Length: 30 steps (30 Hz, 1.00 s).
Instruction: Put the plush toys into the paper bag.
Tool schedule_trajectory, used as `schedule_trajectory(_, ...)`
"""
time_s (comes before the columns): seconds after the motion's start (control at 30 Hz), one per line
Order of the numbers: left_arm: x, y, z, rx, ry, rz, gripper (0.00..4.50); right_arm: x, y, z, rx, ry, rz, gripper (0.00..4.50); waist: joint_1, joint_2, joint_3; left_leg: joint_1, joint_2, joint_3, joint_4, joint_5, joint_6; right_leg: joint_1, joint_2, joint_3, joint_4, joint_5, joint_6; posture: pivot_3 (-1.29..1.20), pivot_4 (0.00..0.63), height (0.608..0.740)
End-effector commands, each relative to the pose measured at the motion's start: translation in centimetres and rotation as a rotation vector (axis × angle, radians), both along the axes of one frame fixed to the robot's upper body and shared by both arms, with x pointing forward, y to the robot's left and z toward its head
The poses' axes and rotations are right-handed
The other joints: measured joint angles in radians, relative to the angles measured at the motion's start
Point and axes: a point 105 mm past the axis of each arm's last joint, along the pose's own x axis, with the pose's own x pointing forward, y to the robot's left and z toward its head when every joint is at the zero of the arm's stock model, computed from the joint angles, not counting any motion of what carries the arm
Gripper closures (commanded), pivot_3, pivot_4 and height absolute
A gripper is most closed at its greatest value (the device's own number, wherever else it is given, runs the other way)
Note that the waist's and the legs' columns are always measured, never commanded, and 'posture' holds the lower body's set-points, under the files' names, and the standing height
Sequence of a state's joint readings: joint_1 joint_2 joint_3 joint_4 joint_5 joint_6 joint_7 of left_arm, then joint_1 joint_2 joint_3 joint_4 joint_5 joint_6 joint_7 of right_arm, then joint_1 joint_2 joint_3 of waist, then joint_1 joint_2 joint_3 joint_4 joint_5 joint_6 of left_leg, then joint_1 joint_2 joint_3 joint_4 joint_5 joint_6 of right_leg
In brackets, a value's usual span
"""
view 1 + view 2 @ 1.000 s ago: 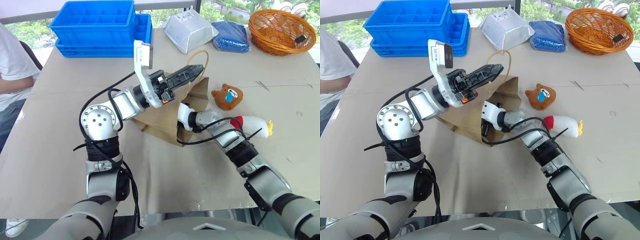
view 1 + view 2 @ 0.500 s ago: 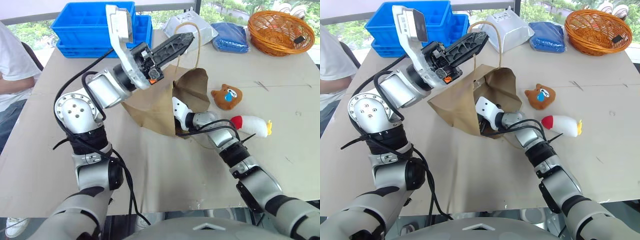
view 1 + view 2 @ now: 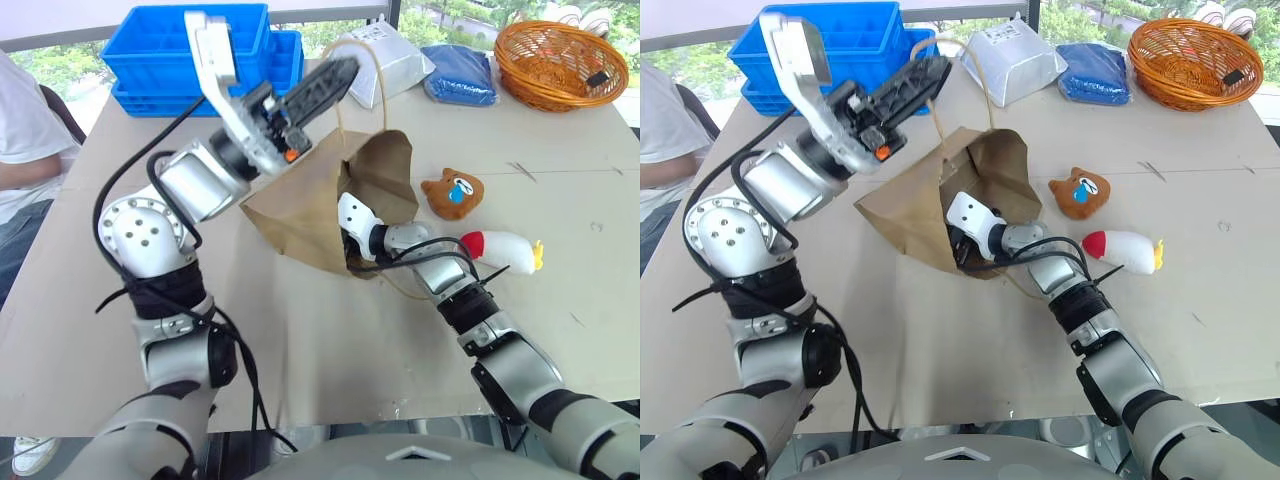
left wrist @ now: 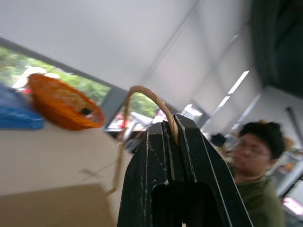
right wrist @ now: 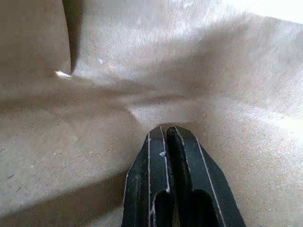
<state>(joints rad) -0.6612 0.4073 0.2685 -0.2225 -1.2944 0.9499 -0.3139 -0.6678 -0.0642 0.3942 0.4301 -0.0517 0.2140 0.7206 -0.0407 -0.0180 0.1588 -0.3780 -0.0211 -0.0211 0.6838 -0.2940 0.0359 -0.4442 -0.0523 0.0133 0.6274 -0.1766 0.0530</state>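
The left gripper (image 3: 340,72) was clamped on one twisted handle (image 4: 142,92) of the paper bag (image 3: 300,205) and, over the last second, had lifted it up and toward the left, away from the table. That pull raised the bag's upper side and widened its mouth, which faced right toward the toys. The right gripper (image 5: 166,135), its fingers pressed together and holding nothing, reached inside the bag against the paper wall, apparently keeping the mouth spread and the bag from sliding; that arm had hardly moved.

Both toys lay outside the bag on the table (image 3: 560,200): the brown plush face (image 3: 454,192) just right of the bag's mouth, and the white plush toy (image 3: 505,246) with the red end a little nearer and farther right.

Judging from this, the bag was being opened and nothing was loaded yet. With the mouth now gaping, the right arm looked free to withdraw and fetch the brown toy.
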Motion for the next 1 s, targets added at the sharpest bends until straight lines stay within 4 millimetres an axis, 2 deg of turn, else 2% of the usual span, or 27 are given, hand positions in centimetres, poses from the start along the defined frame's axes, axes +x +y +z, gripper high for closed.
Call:
schedule_trajectory(0.03, -0.4, 0.2, -0.9, 0.084, -0.081, 0.049, 4.44, -1.2, -0.4, 1.5, 0.031, 0.001, 0.051, 4.50, 0.005, 0.000, 0.000, -0.001, 0.000, 0.000, 0.000, 0.000, 0.000, 0.000, 0.000, 0.000, 0.000, 0.000, 0.000, 0.00, 0.150, 0.740)
schedule_trajectory(0.13, 0.4, 0.8, -1.3, 0.099, -0.142, 0.142, 4.44, -2.6, -1.0, 3.3, 0.031, -0.065, 0.099, 4.50, 0.015, 0.000, 0.001, -0.004, -0.003, -0.005, 0.001, 0.000, 0.000, -0.001, -0.001, 0.000, -0.002, 0.000, 0.000, 0.00, 0.150, 0.740)
schedule_trajectory(0.23, 0.0, 0.8, -1.8, 0.138, -0.178, 0.116, 4.44, -3.2, -2.1, 4.8, 0.052, -0.079, 0.075, 4.50, 0.020, 0.000, 0.001, -0.005, -0.003, -0.005, 0.000, 0.000, 0.000, -0.002, -0.001, 0.000, -0.002, 0.000, 0.000, 0.00, 0.150, 0.740)
schedule_trajectory(0.37, 0.0, 0.9, -1.7, 0.160, -0.225, 0.098, 4.44, -3.3, -4.0, 6.7, 0.080, -0.073, 0.018, 4.50, 0.024, 0.001, 0.001, -0.005, -0.002, -0.005, 0.000, 0.000, 0.000, -0.002, 0.000, -0.001, -0.002, 0.000, 0.000, 0.00, 0.150, 0.740)
schedule_trajectory(0.4, 0.1, 0.9, -1.6, 0.165, -0.234, 0.094, 4.50, -3.4, -4.5, 7.1, 0.083, -0.076, 0.007, 3.93, 0.024, 0.001, 0.001, -0.005, -0.002, -0.005, 0.000, 0.000, 0.000, -0.002, 0.000, -0.001, -0.002, 0.000, 0.000, 0.00, 0.150, 0.740)
schedule_trajectory(0.43, 0.1, 1.0, -1.4, 0.174, -0.250, 0.090, 4.50, -3.6, -5.1, 7.9, 0.100, -0.079, -0.010, 3.72, 0.025, 0.001, 0.001, -0.005, -0.002, -0.005, 0.000, 0.000, 0.000, -0.002, 0.000, -0.001, -0.002, 0.000, 0.000, 0.00, 0.150, 0.740)
schedule_trajectory(0.53, 0.2, 1.1, -1.3, 0.214, -0.288, 0.073, 4.50, -4.2, -6.4, 10.7, 0.199, -0.096, -0.068, 2.34, 0.028, 0.001, 0.002, -0.005, -0.003, -0.005, 0.000, 0.000, 0.000, -0.002, -0.001, -0.001, -0.002, 0.000, 0.000, 0.00, 0.150, 0.740)
schedule_trajectory(0.57, 0.3, 1.1, -1.4, 0.233, -0.302, 0.069, 4.50, -4.6, -6.8, 11.8, 0.229, -0.116, -0.080, 2.15, 0.028, 0.001, 0.002, -0.005, -0.003, -0.005, 0.000, 0.000, 0.000, -0.002, -0.001, -0.002, -0.002, 0.000, 0.000, 0.00, 0.150, 0.740)
schedule_trajectory(0.73, 0.3, 0.4, -1.8, 0.294, -0.365, 0.023, 4.50, -5.8, -9.1, 16.4, 0.393, -0.213, -0.177, 0.04, 0.028, 0.001, 0.002, -0.005, -0.002, -0.005, 0.000, 0.000, 0.000, -0.002, -0.001, -0.002, -0.002, 0.000, 0.000, 0.00, 0.150, 0.740)
schedule_trajectory(0.87, -0.2, -1.2, -1.8, 0.301, -0.407, -0.031, 4.50, -6.0, -10.0, 18.6, 0.545, -0.246, -0.243, 0.04, 0.027, 0.001, 0.002, -0.005, -0.002, -0.005, 0.000, 0.000, 0.000, -0.002, -0.001, -0.002, -0.002, 0.000, 0.000, 0.00, 0.150, 0.740)
schedule_trajectory(1.0, -0.3, -1.6, -1.9, 0.328, -0.438, -0.037, 4.50, -5.9, -11.8, 18.7, 0.537, -0.253, -0.327, 0.04, 0.027, 0.001, 0.002, -0.005, -0.002, -0.005, 0.000, 0.000, 0.000, -0.002, -0.001, -0.002, -0.002, 0.000, 0.000, 0.00, 0.150, 0.740)
